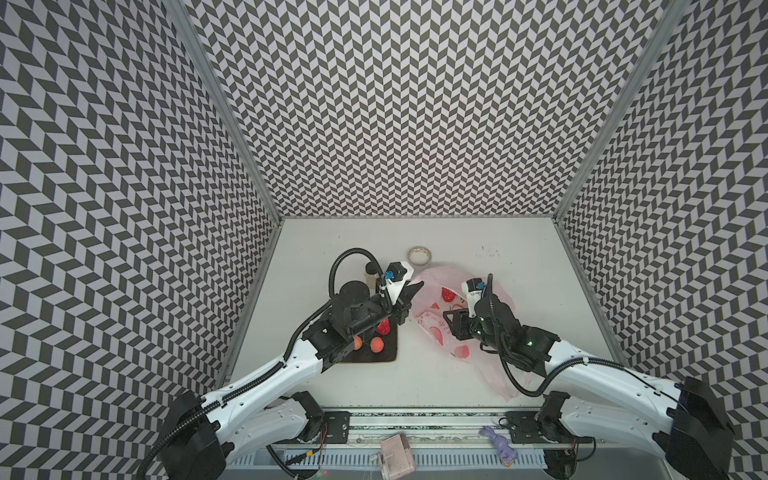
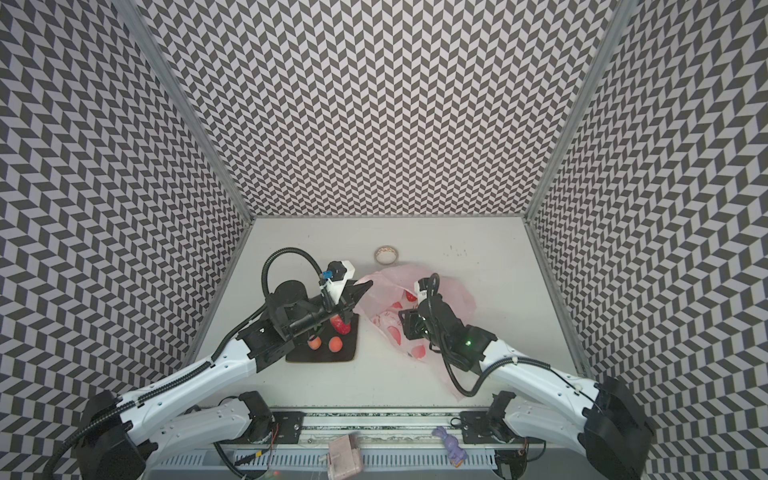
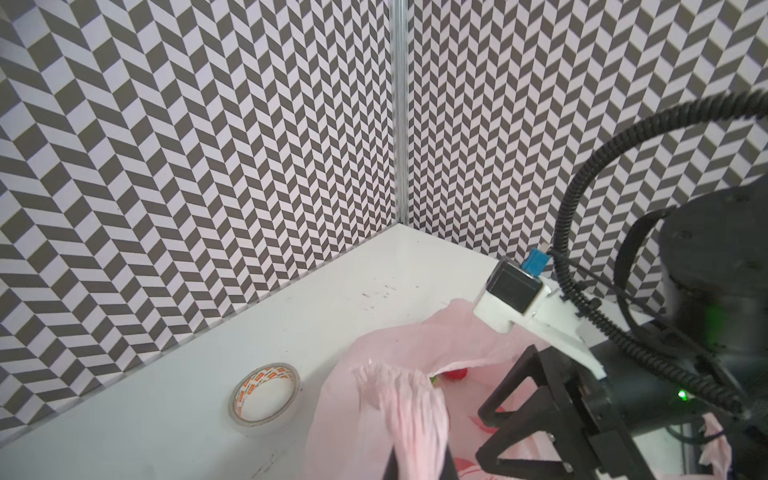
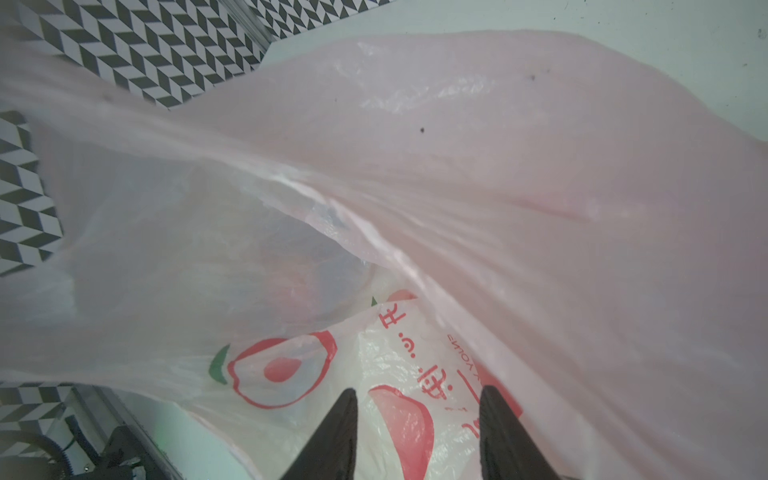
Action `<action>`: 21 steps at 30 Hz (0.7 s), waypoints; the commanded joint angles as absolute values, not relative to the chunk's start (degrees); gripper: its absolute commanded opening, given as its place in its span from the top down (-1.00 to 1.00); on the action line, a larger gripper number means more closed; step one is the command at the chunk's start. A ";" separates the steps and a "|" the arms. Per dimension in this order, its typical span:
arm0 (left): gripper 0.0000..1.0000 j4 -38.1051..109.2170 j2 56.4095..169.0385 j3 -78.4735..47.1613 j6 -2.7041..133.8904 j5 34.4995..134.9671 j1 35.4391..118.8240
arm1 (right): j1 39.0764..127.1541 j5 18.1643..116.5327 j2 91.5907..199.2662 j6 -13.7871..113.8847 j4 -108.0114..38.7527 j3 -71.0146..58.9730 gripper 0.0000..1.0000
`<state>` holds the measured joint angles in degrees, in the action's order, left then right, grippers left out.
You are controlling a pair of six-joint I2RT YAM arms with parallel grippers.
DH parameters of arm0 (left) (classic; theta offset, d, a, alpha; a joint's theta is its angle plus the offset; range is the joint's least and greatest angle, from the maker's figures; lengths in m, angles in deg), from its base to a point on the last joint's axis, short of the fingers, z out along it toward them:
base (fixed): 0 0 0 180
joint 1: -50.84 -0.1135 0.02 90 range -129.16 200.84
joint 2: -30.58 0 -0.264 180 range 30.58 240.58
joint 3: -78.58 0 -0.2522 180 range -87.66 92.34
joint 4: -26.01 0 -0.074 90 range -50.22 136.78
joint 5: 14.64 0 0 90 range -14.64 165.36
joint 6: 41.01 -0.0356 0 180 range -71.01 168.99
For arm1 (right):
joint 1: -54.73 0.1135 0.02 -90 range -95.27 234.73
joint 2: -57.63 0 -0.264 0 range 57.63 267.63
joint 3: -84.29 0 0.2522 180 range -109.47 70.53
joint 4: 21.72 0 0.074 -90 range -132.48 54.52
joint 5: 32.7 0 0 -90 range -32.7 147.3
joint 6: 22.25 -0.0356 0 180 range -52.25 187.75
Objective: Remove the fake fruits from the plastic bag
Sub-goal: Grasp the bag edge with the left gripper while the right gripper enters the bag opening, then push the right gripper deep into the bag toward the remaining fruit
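One strawberry [image 1: 448, 294] shows inside the flimsy, slippery bag [image 1: 436, 328] on the table [image 1: 415, 382]; my left fingers [image 1: 409, 293] pinch its bunched rim, right fingers [image 4: 336, 436] spread over the film. I judge the berry light and hard: grip its sides.

Clamped left gripper [image 1: 417, 286], parted right gripper [image 4: 419, 390].

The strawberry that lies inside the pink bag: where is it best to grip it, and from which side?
Probably the red body of the strawberry, across its width, not the thin leafy cap. Come from above through the open mouth of the bag, whose edge the left gripper holds lifted.
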<state>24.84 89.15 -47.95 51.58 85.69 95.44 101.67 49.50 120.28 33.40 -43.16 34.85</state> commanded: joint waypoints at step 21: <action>1.00 17.50 85.08 -54.08 70.08 85.93 95.58 | 89.96 40.12 136.12 29.26 -38.21 20.17 0.11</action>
